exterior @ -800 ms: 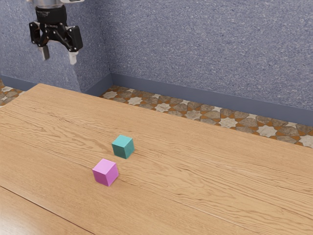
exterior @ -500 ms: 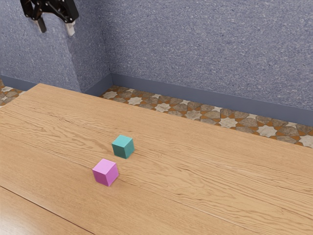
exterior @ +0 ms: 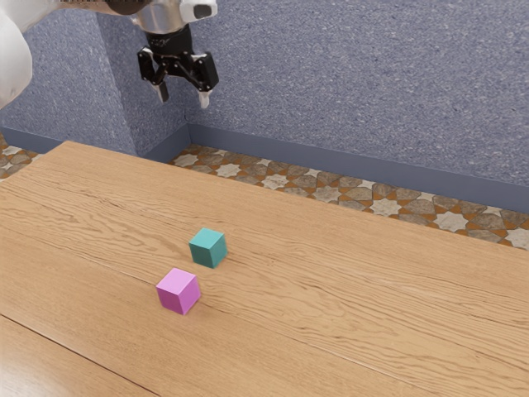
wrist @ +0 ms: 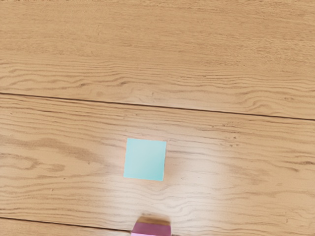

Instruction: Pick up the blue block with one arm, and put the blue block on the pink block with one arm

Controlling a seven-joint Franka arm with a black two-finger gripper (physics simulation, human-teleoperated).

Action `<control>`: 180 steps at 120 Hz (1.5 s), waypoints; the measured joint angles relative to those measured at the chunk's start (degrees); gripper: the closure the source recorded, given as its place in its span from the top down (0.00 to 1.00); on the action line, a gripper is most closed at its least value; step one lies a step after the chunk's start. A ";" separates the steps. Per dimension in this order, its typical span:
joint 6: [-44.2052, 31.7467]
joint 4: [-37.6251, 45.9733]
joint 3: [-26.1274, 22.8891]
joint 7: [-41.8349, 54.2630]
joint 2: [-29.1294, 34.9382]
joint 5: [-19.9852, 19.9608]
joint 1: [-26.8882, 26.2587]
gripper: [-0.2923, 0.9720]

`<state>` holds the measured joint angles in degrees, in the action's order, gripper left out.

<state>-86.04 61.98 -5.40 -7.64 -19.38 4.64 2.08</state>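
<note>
A teal-blue block (exterior: 207, 247) rests on the wooden table (exterior: 347, 281) near its middle. Just in front of it, toward the exterior view's left, sits a pink block (exterior: 178, 290), a small gap apart. My gripper (exterior: 183, 94) hangs high above the table, well over the blocks, open with nothing between its fingers. Looking down from the hand, the teal-blue block (wrist: 145, 159) lies flat on the wood and the pink block (wrist: 151, 228) peeks in beside it.
The table's far edge runs in front of a patterned tile floor (exterior: 372, 198) and a grey-blue wall (exterior: 355, 74). A wall corner (exterior: 124, 99) stands behind the arm at the exterior view's left.
My gripper has swung toward the exterior view's right and come lower, from the upper left corner to a spot high above the blocks. Both blocks lie as before.
</note>
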 joint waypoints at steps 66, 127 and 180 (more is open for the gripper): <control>-19.12 18.15 -0.03 -0.55 -3.58 -0.77 -0.96 0.77; -52.13 41.94 1.26 1.26 -1.29 0.53 -0.41 0.77; -65.38 53.65 2.23 4.37 2.02 0.57 0.09 0.77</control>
<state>-151.42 115.63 -3.16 -3.27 -17.36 5.21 2.17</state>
